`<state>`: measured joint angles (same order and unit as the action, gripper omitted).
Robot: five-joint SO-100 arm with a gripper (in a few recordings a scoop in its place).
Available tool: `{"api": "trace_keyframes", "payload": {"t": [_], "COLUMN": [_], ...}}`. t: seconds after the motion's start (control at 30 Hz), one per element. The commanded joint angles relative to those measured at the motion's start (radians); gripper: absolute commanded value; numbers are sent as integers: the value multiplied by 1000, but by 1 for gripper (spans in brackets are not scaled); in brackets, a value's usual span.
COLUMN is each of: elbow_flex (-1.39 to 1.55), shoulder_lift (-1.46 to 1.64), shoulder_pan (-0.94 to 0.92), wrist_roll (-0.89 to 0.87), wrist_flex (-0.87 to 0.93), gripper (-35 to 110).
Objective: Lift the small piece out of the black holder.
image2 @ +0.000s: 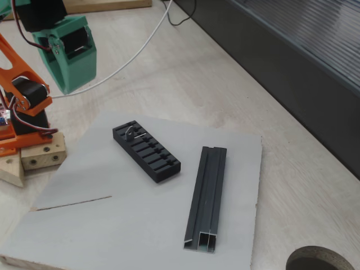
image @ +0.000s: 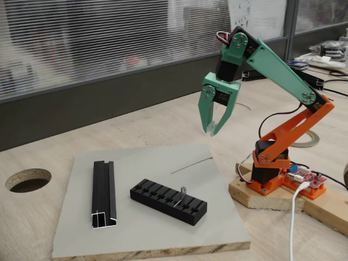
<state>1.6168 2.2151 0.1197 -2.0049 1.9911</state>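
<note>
The black holder (image: pixel 168 202) (image2: pixel 147 153) lies on a grey board, a low slotted block. The small piece (image: pixel 181 194) (image2: pixel 131 133) stands in one of its slots, a thin grey strip with its bent tab sticking up near the holder's end closest to the arm. My green gripper (image: pixel 211 131) hangs in the air above the board's far right corner in a fixed view, well up and to the right of the holder. Its fingertips meet with nothing between them. The gripper's green housing (image2: pixel 64 53) shows at the top left of the other fixed view.
A glossy black U-channel rail (image: pixel 103 193) (image2: pixel 207 194) lies on the grey board (image: pixel 147 239) (image2: pixel 140 225) beside the holder. A thin brown crack-like line (image: pixel 191 164) (image2: pixel 73 202) runs a short way in from the board's edge. The table has a round hole (image: pixel 28 179) (image2: pixel 320 261). The orange arm base (image: pixel 272 168) stands on a wooden block.
</note>
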Motion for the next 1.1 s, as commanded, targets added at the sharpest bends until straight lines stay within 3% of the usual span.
{"api": "trace_keyframes", "payload": {"t": [0.0,0.1,0.63,0.87,1.07], "elbow_flex": [2,2,2,8,245], "shoulder_lift": [-28,-80,-285,-291,-247], "shoulder_pan": [21,21,18,18,25], "wrist_roll": [-219,-298,-311,-311,-311], "wrist_flex": [9,9,3,-167,-334], "gripper": [3,3,3,3,3]}}
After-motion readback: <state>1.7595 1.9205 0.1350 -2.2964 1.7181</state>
